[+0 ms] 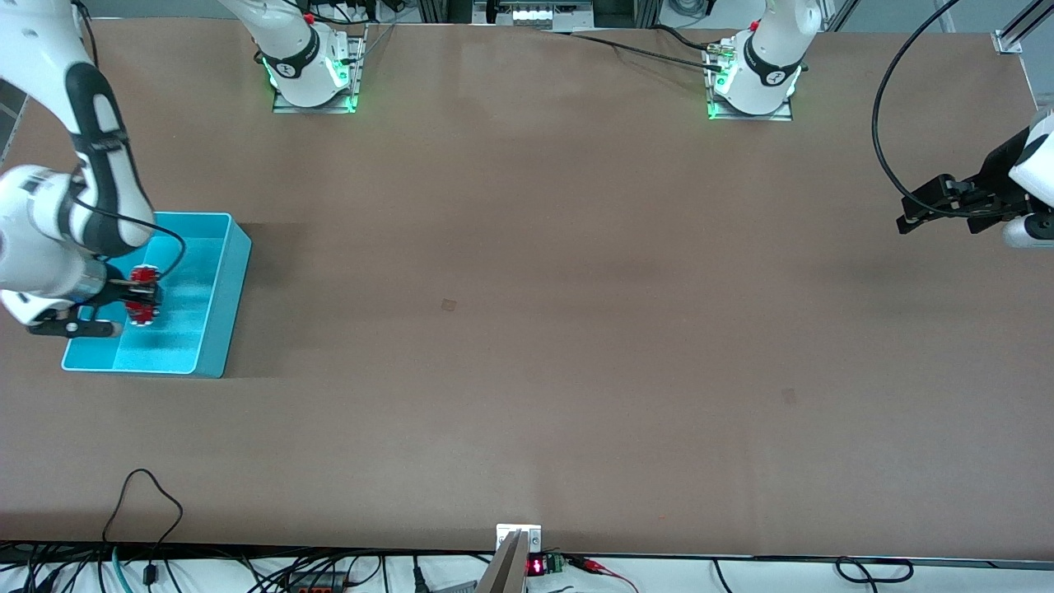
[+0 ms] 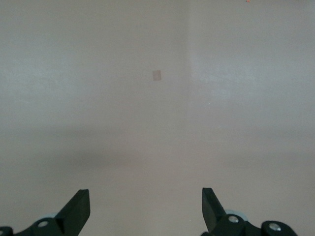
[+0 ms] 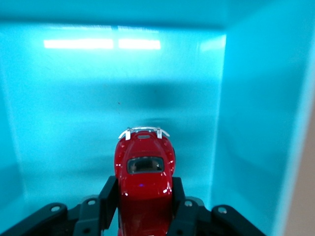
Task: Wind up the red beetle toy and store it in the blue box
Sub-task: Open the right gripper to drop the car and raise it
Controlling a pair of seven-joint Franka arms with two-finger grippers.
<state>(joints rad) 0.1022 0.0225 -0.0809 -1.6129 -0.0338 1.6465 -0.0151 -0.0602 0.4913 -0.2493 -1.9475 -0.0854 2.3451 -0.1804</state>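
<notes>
Your right gripper [image 1: 142,306] is pinching the red beetle toy [image 3: 144,184] by its flanks, one black finger pressed to each side of the body. In the right wrist view you can see the toy's roof and one window, with a silvery bumper at the end that points away from the gripper. You are holding it over the inside of the blue box [image 1: 216,325], with turquoise walls rising on all sides of it; you cannot tell from these views whether its wheels touch the floor of the box. The box sits on the brown table [image 1: 527,329] at the right arm's end.

Your left gripper [image 1: 939,210] waits in the air over the table's edge at the left arm's end, well apart from the box. Its fingers [image 2: 78,209] are spread wide with only bare tabletop between them.
</notes>
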